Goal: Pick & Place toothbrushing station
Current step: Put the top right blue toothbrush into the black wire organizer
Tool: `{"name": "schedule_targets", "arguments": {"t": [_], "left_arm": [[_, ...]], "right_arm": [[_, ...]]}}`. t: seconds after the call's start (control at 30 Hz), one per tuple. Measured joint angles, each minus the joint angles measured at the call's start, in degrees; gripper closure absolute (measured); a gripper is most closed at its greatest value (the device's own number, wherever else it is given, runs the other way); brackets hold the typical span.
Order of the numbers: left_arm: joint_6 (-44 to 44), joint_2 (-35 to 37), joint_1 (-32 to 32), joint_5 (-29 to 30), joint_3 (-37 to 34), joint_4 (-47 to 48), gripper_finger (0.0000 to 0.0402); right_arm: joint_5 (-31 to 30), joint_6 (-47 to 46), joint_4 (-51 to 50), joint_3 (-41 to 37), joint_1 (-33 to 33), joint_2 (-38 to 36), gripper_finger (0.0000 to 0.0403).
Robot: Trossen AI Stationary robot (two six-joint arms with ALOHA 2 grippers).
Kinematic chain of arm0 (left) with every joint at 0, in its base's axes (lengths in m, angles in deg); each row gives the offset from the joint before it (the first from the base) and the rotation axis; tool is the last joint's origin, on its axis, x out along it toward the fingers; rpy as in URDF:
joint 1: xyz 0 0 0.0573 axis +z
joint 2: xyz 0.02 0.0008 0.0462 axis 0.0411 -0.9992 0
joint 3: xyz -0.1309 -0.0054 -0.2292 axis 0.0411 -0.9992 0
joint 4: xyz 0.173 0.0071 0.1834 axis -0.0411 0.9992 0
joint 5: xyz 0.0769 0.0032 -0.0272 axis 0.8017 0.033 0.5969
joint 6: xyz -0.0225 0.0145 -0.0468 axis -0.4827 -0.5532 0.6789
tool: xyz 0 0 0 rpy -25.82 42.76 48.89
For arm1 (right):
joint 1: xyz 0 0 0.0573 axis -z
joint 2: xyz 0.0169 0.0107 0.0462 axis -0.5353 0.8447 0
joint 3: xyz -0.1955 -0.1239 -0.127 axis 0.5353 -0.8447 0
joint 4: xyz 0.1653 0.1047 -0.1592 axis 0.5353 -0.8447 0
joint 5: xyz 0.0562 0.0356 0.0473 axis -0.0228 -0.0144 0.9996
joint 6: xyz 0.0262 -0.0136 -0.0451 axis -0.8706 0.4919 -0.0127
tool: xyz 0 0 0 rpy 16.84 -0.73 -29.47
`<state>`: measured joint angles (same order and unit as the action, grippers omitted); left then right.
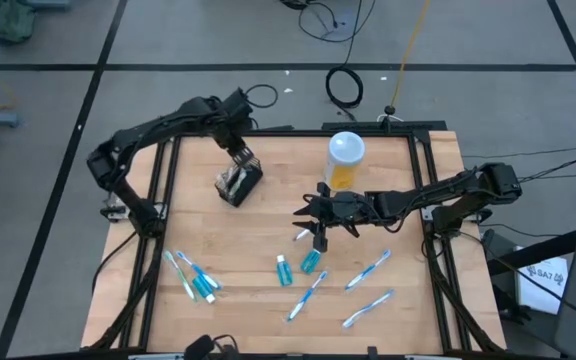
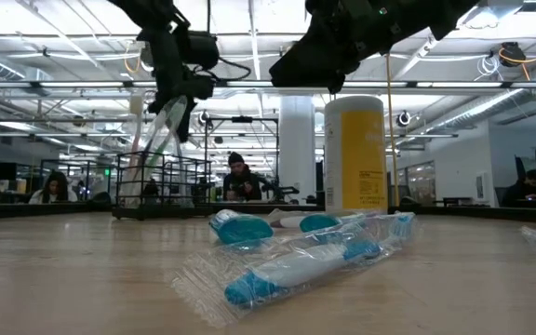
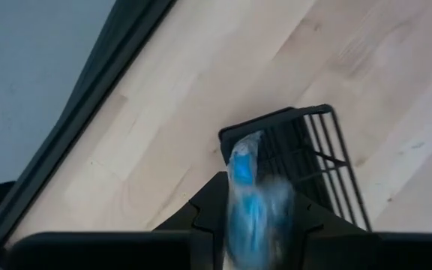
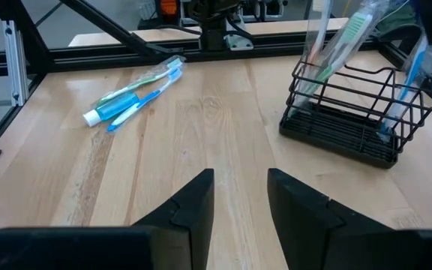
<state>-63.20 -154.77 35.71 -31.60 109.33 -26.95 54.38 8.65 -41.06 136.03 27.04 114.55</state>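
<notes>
The black wire basket [image 1: 238, 184] stands at the table's far left, with wrapped toothbrushes [image 4: 334, 41] leaning upright inside against its rim. My left gripper [image 1: 242, 156] hangs just above it, shut on another wrapped blue-and-white toothbrush [image 3: 244, 187]. My right gripper [image 1: 318, 222] waits open at mid-table, with nothing between its fingers [image 4: 193, 199]. More toothbrushes [image 1: 193, 276] and teal tubes [image 1: 311, 262] lie flat on the near half of the table. My left gripper has the wrapped toothbrush between its two fingers, which come from above and point steeply down. The brush runs along the fingers, and its free end [image 3: 243, 147] reaches past them over the basket's corner. In the low view it hangs tilted below the gripper [image 2: 163, 130], into the basket.
A yellow canister with a white lid [image 1: 345, 160] stands at the far middle, close to my right arm. Loose toothbrushes [image 1: 367, 270] lie toward the near right. A wrapped brush [image 2: 296, 265] lies right before the low camera. Black frame rails [image 1: 163, 200] run along the table's sides.
</notes>
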Motion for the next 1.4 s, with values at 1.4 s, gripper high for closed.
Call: {"name": "schedule_targets", "arguments": {"t": [1.4], "left_arm": [[-23.1,1.61,-3.28,1.6,0.0,-1.29,0.0298]], "right_arm": [[0.02,0.63,-0.3,0.04,0.07,0.04,0.0287]]}}
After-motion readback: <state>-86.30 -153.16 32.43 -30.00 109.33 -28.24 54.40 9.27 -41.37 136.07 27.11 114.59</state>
